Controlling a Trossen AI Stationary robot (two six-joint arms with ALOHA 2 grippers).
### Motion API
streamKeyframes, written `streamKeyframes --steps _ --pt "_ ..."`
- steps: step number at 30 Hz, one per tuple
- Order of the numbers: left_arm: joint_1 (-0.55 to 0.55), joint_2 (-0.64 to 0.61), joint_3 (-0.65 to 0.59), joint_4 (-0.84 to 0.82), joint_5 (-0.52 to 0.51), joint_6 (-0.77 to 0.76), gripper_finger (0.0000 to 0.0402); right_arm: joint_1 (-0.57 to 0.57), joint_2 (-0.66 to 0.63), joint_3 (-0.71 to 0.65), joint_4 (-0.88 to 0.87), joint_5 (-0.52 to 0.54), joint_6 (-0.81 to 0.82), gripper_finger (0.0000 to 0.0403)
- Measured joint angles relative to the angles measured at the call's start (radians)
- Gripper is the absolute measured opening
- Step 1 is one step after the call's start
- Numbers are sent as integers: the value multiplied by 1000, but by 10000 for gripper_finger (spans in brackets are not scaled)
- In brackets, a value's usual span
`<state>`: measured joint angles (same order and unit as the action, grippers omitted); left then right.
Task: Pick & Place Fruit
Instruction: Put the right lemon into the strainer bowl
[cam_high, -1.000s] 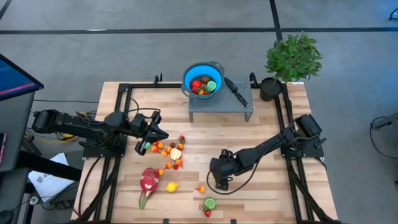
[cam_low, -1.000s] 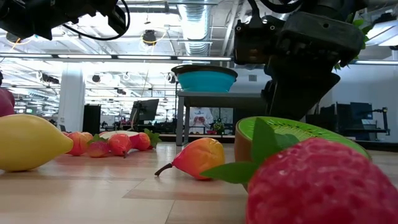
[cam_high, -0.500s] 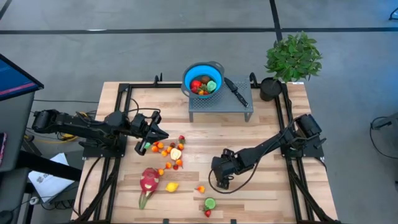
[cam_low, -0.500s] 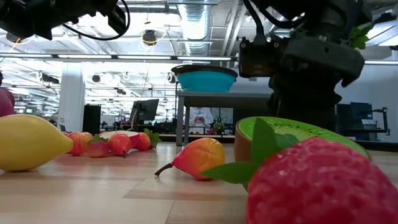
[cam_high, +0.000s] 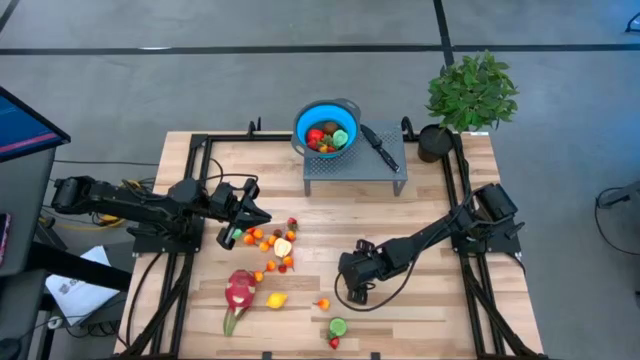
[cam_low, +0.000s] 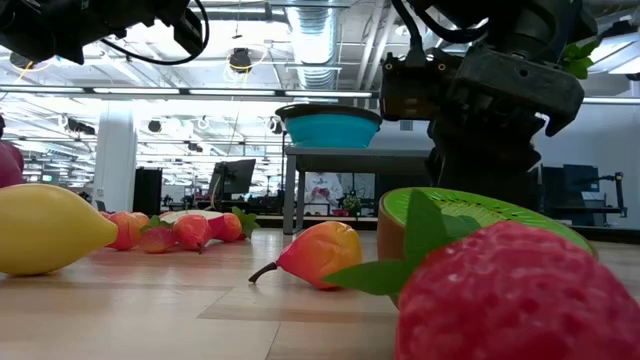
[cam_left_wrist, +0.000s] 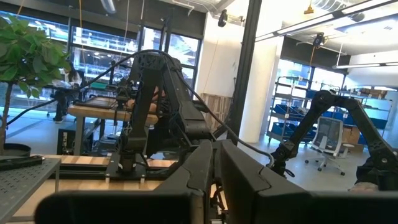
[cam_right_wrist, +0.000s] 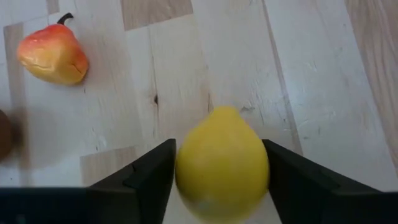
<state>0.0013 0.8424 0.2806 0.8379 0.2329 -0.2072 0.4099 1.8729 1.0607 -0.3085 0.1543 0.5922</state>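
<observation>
Between the right gripper's (cam_right_wrist: 217, 180) fingers sits a yellow fruit (cam_right_wrist: 222, 163).

Wooden table (cam_high: 430, 200) bears scattered fruit (cam_high: 270, 243), dragon fruit (cam_high: 239, 290), grey stand (cam_high: 355, 172).

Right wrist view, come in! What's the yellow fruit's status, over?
Right pincer gripping yellow fruit. Left pincer shut, parked by fruit pile. Nothing blocking; orange pear lies apart.
</observation>
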Motion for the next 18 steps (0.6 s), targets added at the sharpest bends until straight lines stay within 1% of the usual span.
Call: streamKeyframes --steps 3,10,15,18 --pt "0 0 0 0 0 0 26 0 0 0 1 0 0 192" --pt "0 0 0 0 0 0 26 0 0 0 1 0 30 192" --pt "0 0 0 0 0 0 26 3 0 0 3 -1 37 213" --pt "0 0 0 0 0 0 26 2 0 0 4 -1 45 201"
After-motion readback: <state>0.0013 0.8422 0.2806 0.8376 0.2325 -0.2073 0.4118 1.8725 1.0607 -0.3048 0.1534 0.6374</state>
